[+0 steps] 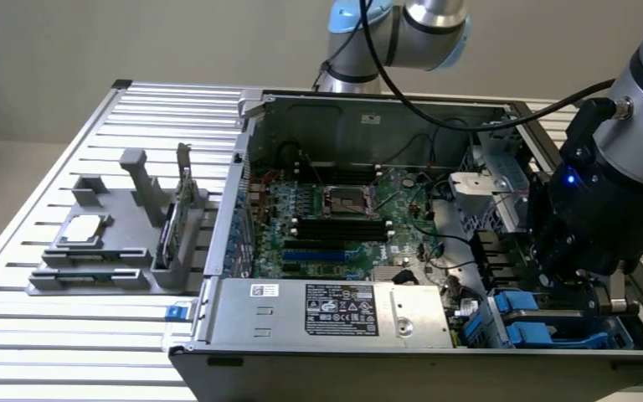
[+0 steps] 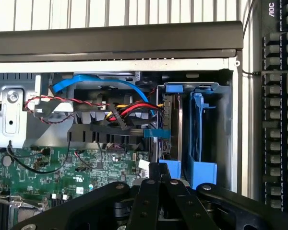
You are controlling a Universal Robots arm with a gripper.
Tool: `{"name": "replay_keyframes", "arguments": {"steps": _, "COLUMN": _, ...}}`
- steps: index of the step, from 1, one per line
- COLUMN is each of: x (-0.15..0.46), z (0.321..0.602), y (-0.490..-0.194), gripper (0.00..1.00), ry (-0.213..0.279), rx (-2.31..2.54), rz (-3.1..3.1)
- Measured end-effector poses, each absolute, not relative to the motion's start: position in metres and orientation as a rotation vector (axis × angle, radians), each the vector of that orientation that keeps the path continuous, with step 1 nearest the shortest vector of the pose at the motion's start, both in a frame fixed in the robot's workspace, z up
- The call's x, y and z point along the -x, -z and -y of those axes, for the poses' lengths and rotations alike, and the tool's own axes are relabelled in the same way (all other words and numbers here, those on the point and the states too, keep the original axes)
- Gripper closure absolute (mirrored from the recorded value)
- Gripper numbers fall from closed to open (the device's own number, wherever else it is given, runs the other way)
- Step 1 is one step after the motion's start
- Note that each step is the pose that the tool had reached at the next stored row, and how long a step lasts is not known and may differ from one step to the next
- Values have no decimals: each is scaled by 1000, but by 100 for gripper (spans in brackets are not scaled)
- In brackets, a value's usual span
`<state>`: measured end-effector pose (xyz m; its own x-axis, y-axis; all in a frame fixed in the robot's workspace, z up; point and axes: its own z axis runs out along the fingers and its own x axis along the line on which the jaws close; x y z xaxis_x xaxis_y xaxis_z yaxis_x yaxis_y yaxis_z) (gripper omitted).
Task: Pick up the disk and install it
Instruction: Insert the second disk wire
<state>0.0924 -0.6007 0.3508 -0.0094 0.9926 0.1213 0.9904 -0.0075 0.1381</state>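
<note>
From the exterior view's left, I see a grey holder [image 1: 110, 251] on the slatted table [image 1: 31, 352], well apart from my gripper [image 1: 601, 301], carrying a small silver chip [image 1: 84, 229] and a green card [image 1: 172, 230] on edge. Nearer is the open computer case [image 1: 333, 322] with its green board [image 1: 333, 218]. At the right my gripper sits clenched down over the drive bays; the disk [image 2: 172, 129] stands on edge in a bay [image 2: 221, 129] just ahead of the fingertips, its blue rails [image 2: 197, 124] showing.
</note>
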Motion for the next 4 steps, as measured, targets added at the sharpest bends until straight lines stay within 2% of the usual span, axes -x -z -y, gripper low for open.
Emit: {"name": "replay_keyframes", "arguments": {"steps": 4, "x": -92, "z": 601, "y": -351, "gripper": 89, "ry": -288, "rx": -2203, "rz": -2205}}
